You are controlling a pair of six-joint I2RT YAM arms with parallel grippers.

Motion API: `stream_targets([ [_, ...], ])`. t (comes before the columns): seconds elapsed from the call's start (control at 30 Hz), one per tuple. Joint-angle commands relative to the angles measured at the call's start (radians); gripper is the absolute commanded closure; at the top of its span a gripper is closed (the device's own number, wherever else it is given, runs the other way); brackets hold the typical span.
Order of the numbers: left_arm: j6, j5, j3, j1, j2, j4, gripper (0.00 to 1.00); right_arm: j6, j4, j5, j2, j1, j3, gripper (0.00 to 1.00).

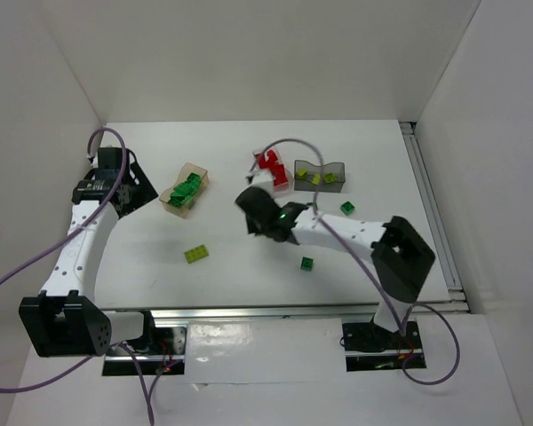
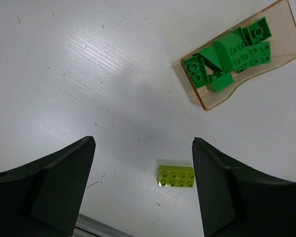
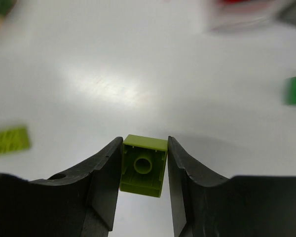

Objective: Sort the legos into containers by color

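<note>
Right gripper clamped on a lime brick, lower centre of frame; left gripper stands with fingers apart.

bright overhead light, soft shadows; glare on table; right wrist view edges blurred.

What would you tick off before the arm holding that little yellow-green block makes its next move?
1. Grip: lime brick clamped squarely in the right tool: ok.
2. Brick lifted off the table: ok.
3. Matching box: smoky grey container holds lime bricks: ok.
4. Other arm: left tool open, empty, far from the right tool: ok.
5. Sorting finished: not ok; a loose lime brick and two green bricks lie outside the boxes.
</note>
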Motion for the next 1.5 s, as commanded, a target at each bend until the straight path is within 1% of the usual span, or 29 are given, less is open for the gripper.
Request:
stream_targets([
  [0.0,0.014,0.007,-0.007,0.006,-0.025,0.018,0.11,0.015,0.04,0.069,-0.133,-0.181,-0.049,0.63],
  [0.07,0.014,0.007,-0.007,0.006,-0.025,0.018,0.11,-0.006,0.054,0.069,-0.133,-0.252,-0.049,0.63],
  [0.1,0.014,0.007,-0.007,0.006,-0.025,0.018,0.11,-0.015,0.054,0.069,-0.118,-0.314,-0.023,0.63],
  [0.17,0.014,0.016,-0.007,0.006,-0.025,0.018,0.11,-0.026,0.067,0.081,-0.109,-0.37,0.001,0.63],
  [0.2,0.014,0.016,-0.007,0.006,-0.025,0.018,0.11,-0.04,0.083,0.072,-0.092,-0.399,0.02,0.63],
  [0.23,0.014,0.016,-0.007,0.006,-0.025,0.018,0.11,-0.051,0.095,0.072,-0.071,-0.455,0.03,0.63],
  [0.33,0.014,0.016,-0.007,0.006,-0.025,0.018,0.11,-0.069,0.127,0.059,-0.005,-0.538,0.092,0.63],
  [0.43,0.014,0.016,-0.007,0.006,-0.025,0.018,0.11,-0.08,0.152,0.03,0.045,-0.6,0.15,0.63],
  [0.57,0.014,0.016,-0.007,0.006,-0.025,0.018,0.11,-0.08,0.162,-0.006,0.135,-0.643,0.211,0.63],
  [0.77,0.023,0.016,-0.007,0.006,-0.016,0.018,0.11,-0.08,0.181,-0.057,0.23,-0.652,0.277,0.6],
  [0.83,0.023,0.025,0.003,0.006,-0.015,0.018,0.11,-0.08,0.19,-0.08,0.247,-0.652,0.29,0.53],
  [0.87,0.023,0.025,0.003,0.006,-0.015,0.018,0.11,-0.08,0.19,-0.08,0.258,-0.652,0.313,0.32],
  [0.9,0.023,0.025,0.003,0.006,-0.015,0.018,0.11,-0.08,0.178,-0.08,0.267,-0.64,0.326,0.22],
  [0.93,0.023,0.025,0.003,0.006,-0.015,0.018,0.11,-0.08,0.166,-0.059,0.267,-0.64,0.327,0.14],
  [0.97,0.023,0.025,0.012,0.006,-0.015,0.018,0.11,-0.08,0.166,-0.044,0.267,-0.628,0.336,0.13],
  [1.03,0.023,0.025,0.012,0.006,-0.026,0.018,0.11,-0.089,0.166,-0.005,0.217,-0.597,0.305,0.13],
  [1.07,0.023,0.036,0.012,0.006,-0.035,0.018,0.11,-0.101,0.185,0.022,0.189,-0.586,0.258,0.15],
  [1.1,0.023,0.036,0.012,0.006,-0.035,0.018,0.11,-0.101,0.196,0.023,0.128,-0.561,0.232,0.22],
  [1.2,0.023,0.036,0.021,0.006,-0.035,0.018,0.11,-0.112,0.228,-0.031,0.011,-0.479,0.124,0.36],
  [1.23,0.023,0.036,0.021,0.006,-0.035,0.018,0.11,-0.112,0.238,-0.051,-0.01,-0.45,0.097,0.38],
  [1.27,0.023,0.036,0.032,0.006,-0.035,0.018,0.11,-0.123,0.238,-0.106,-0.027,-0.416,0.072,0.39],
  [1.3,0.023,0.036,0.032,0.006,-0.035,0.018,0.11,-0.123,0.25,-0.138,-0.041,-0.343,0.026,0.39],
  [1.33,0.023,0.036,0.032,0.006,-0.035,0.009,0.11,-0.156,0.25,-0.173,-0.05,-0.304,0.006,0.36],
  [1.37,0.023,0.036,0.032,0.006,-0.035,0.009,0.11,-0.157,0.25,-0.213,-0.05,-0.263,-0.008,0.34],
  [1.4,0.023,0.036,0.042,0.006,-0.035,0.009,0.11,-0.178,0.262,-0.238,-0.05,-0.222,-0.035,0.31],
  [1.43,0.023,0.036,0.043,0.006,-0.035,-0.002,0.11,-0.208,0.262,-0.258,-0.038,-0.144,-0.046,0.27],
  [1.47,0.023,0.025,0.043,0.006,-0.035,-0.002,0.11,-0.233,0.294,-0.299,-0.029,-0.105,-0.06,0.21],
])
